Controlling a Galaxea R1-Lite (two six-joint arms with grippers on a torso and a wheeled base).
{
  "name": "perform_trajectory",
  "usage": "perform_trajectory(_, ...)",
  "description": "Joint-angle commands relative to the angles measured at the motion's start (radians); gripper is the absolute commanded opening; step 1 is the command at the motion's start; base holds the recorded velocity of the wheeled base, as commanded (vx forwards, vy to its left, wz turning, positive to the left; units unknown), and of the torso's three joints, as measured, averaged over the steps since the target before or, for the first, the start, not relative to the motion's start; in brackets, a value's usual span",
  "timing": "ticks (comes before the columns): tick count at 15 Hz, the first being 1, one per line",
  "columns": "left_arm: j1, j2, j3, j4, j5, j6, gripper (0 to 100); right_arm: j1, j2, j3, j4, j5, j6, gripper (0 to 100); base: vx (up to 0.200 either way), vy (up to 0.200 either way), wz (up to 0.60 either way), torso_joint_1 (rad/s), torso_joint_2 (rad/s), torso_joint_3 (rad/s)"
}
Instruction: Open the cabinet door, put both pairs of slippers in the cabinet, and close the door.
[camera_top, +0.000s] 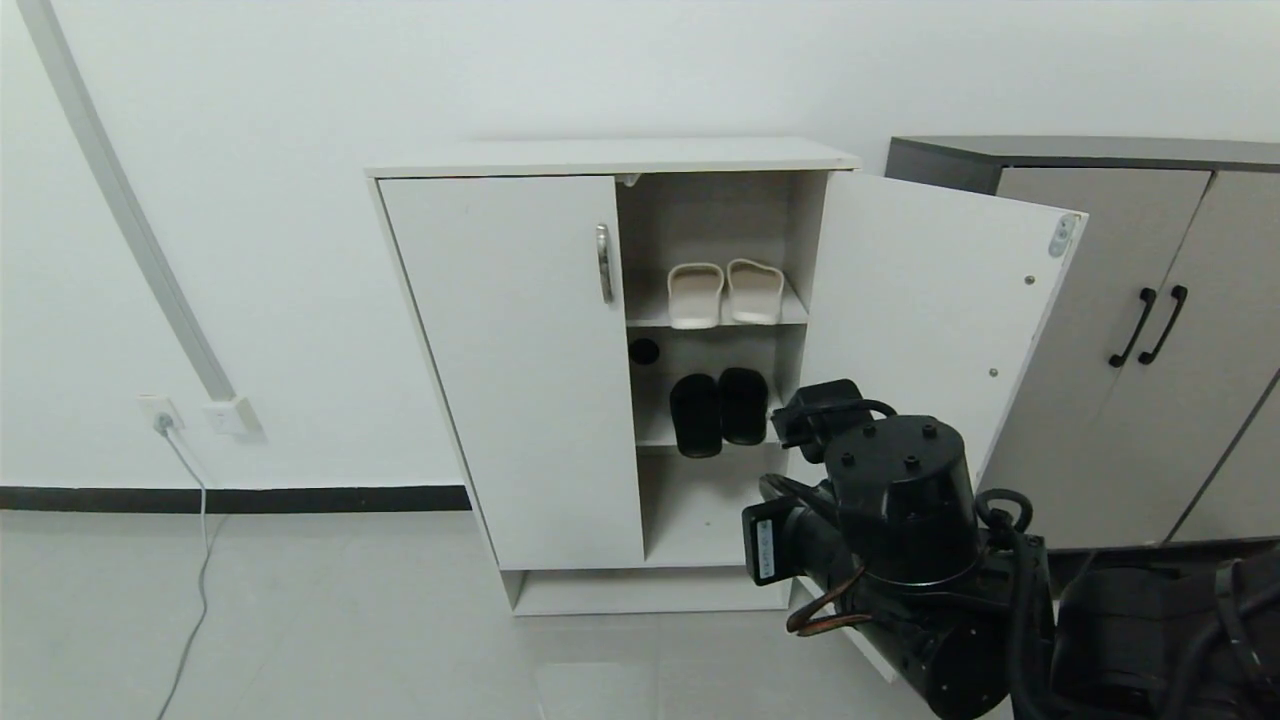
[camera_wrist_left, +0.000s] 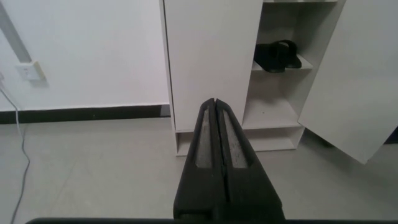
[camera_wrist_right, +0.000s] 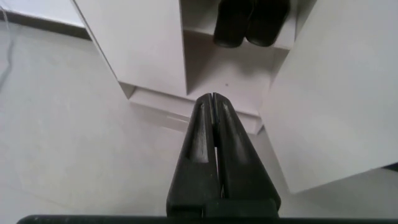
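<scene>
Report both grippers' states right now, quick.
Left gripper: jaws shut, holding nothing.
Right gripper: jaws shut, holding nothing.

A bare, office-like room: plain white wall (camera_top: 250, 200), grey tiled floor (camera_top: 300, 620), black skirting strip (camera_top: 230, 498), wall sockets (camera_top: 160, 411), and a white shoe cabinet (camera_top: 510, 370) beside a grey storage cabinet (camera_top: 1100, 350).
</scene>
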Motion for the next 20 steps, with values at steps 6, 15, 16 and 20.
perform_trajectory(6,0.000,0.001,0.000,0.000,0.000,0.000,0,-0.014,0.020,0.029,-0.009,0.001,-0.012,0,0.000,0.000,0.00,0.000,0.00,0.000)
perform_trajectory(15,0.000,0.001,0.000,0.000,0.000,0.000,0,-0.014,0.020,0.029,-0.008,-0.002,-0.017,0,0.000,0.000,0.00,0.006,-0.06,-0.064)
perform_trajectory(16,0.000,0.001,0.000,0.000,0.000,0.000,0,-0.014,0.020,0.029,-0.008,-0.002,-0.017,0,0.000,0.000,0.00,0.041,-0.39,-0.330)
perform_trajectory(20,0.000,0.001,0.000,0.000,0.000,0.000,0,-0.014,0.020,0.031,-0.008,-0.002,-0.017,0,0.000,0.000,0.00,0.067,-0.44,-0.359)
